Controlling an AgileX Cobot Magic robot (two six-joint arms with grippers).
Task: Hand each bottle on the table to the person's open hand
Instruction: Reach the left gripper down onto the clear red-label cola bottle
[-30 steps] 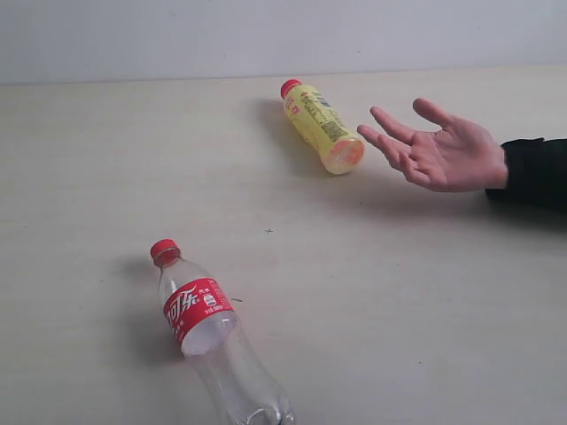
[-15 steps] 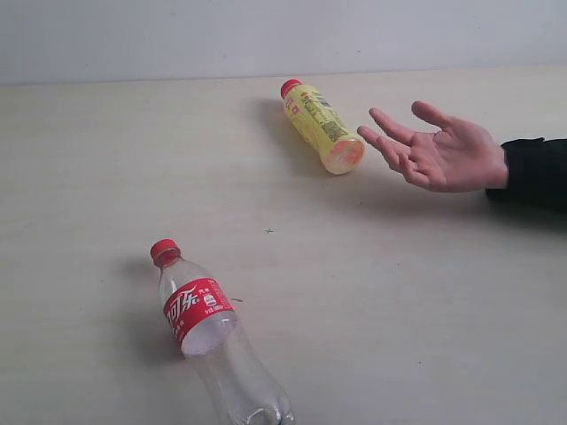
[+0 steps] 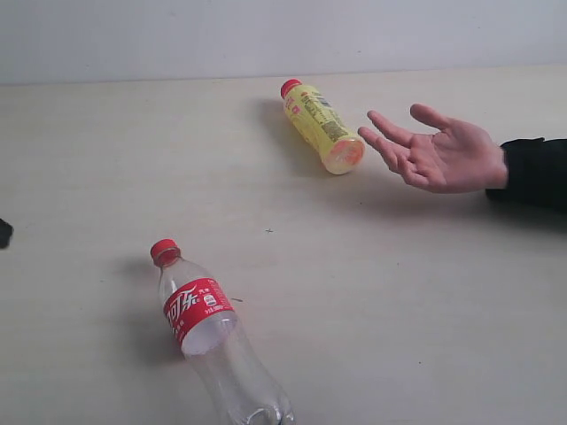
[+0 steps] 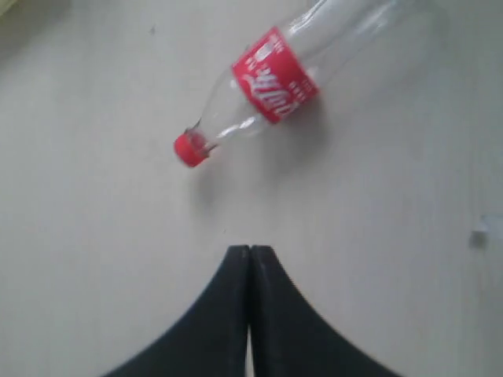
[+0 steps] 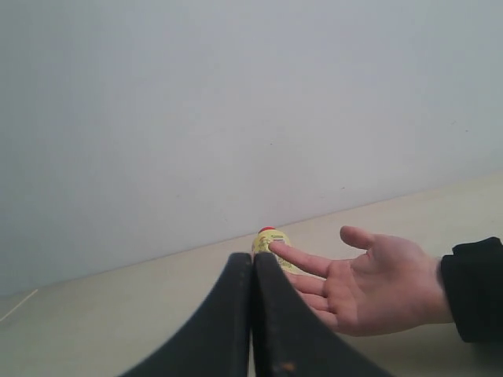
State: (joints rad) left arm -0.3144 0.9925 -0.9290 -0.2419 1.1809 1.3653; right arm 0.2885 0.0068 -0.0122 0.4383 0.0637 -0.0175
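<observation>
The left claw (image 3: 3, 232) has just peeked in at the left edge, clenched and empty, likely going for the clear bottle (image 3: 208, 341) lying near. The right claw (image 5: 252, 263) is clenched too. The yellow bottle (image 3: 321, 128) lies far, by the hand (image 3: 447, 158).

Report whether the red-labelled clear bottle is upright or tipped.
Tipped: the clear bottle lies on its side on the table, its red cap pointing sideways.

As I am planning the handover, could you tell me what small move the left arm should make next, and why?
Probably open the left gripper: its jaws are shut, and the clear bottle lies on its side on the table ahead, ungrasped, while the open hand waits.
</observation>
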